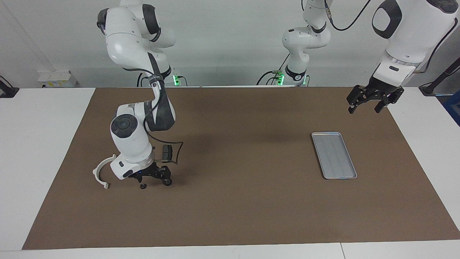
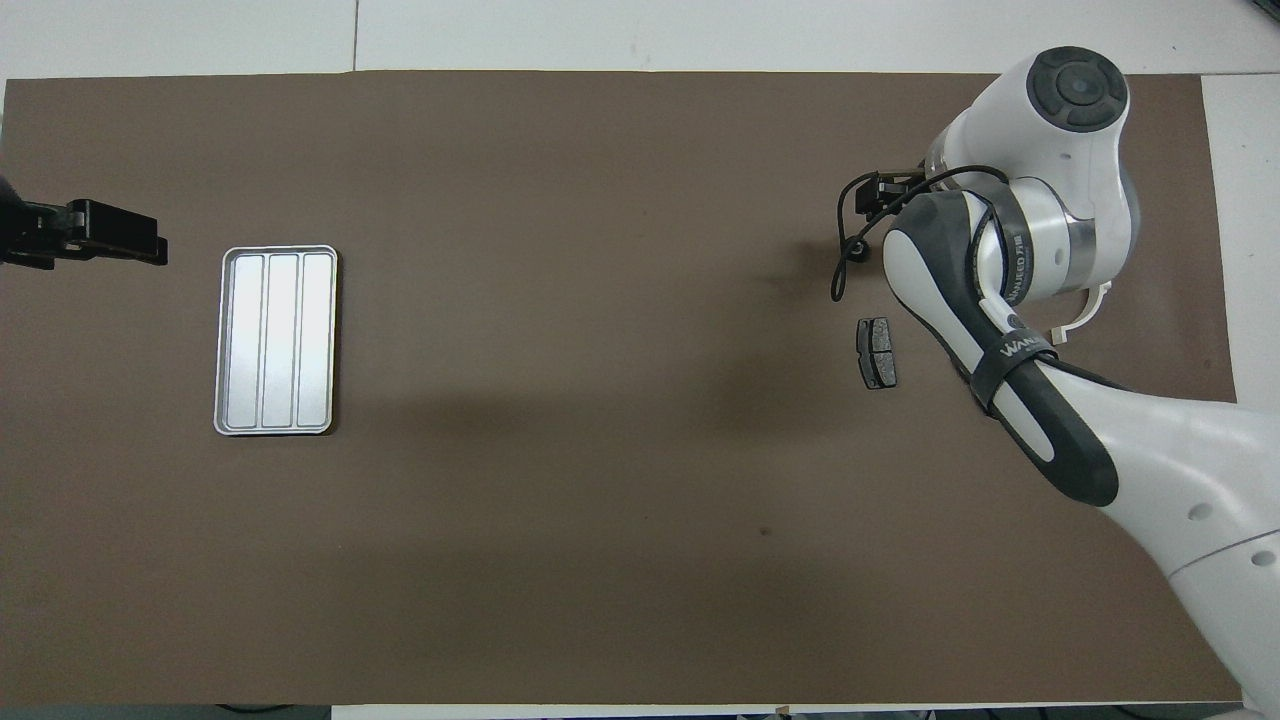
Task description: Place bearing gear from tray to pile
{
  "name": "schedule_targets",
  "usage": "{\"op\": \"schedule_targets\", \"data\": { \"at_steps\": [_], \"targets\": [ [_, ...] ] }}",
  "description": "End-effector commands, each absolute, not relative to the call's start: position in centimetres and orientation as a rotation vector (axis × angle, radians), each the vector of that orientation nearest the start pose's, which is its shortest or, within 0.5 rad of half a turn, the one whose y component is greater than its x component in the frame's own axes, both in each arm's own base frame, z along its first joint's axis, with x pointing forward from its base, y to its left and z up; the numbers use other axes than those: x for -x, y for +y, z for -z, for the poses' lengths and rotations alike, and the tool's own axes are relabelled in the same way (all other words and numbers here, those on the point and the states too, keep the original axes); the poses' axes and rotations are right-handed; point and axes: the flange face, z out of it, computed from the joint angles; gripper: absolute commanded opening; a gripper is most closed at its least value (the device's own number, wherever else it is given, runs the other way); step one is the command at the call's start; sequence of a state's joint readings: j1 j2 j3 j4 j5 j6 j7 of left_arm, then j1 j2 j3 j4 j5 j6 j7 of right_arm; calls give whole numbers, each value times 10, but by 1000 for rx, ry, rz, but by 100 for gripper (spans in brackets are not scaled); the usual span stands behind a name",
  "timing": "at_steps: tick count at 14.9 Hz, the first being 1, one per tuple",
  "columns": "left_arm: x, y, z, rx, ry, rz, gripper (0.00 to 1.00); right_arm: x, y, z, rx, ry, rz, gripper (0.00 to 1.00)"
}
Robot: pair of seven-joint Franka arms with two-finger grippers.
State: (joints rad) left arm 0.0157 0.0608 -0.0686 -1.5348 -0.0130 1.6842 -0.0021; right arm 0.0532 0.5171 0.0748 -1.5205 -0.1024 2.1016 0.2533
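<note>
The silver tray (image 1: 334, 155) (image 2: 275, 340) lies bare toward the left arm's end of the mat. At the right arm's end is the pile: a white curved bracket (image 1: 101, 175) (image 2: 1088, 308) and a dark brake pad (image 1: 167, 152) (image 2: 877, 352). A small dark round part, seemingly the bearing gear (image 1: 167, 182) (image 2: 858, 249), rests on the mat beside the pad, farther from the robots. My right gripper (image 1: 153, 180) stands low and open over it, between bracket and pad. My left gripper (image 1: 366, 108) (image 2: 150, 245) hangs open above the mat's edge, apart from the tray.
A brown mat (image 1: 244, 201) covers most of the white table. A black cable (image 1: 179, 151) loops off the right arm's wrist above the pad. The right forearm (image 2: 1000, 330) hides part of the pile in the overhead view.
</note>
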Motion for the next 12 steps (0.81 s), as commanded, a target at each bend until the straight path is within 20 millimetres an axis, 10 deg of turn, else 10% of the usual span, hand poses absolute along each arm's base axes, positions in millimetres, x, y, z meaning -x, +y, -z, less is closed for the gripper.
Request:
{"op": "schedule_targets", "data": {
  "at_steps": [1, 8, 12],
  "targets": [
    [-576, -32, -623, 3136, 106, 128, 100, -650, 59, -430, 3197, 110, 80, 100],
    [-565, -31, -622, 3136, 106, -24, 100, -561, 49, -588, 3194, 34, 54, 100],
    [-564, -34, -624, 3141, 116, -17, 100, -524, 54, -628, 3187, -20, 29, 100]
  ]
}}
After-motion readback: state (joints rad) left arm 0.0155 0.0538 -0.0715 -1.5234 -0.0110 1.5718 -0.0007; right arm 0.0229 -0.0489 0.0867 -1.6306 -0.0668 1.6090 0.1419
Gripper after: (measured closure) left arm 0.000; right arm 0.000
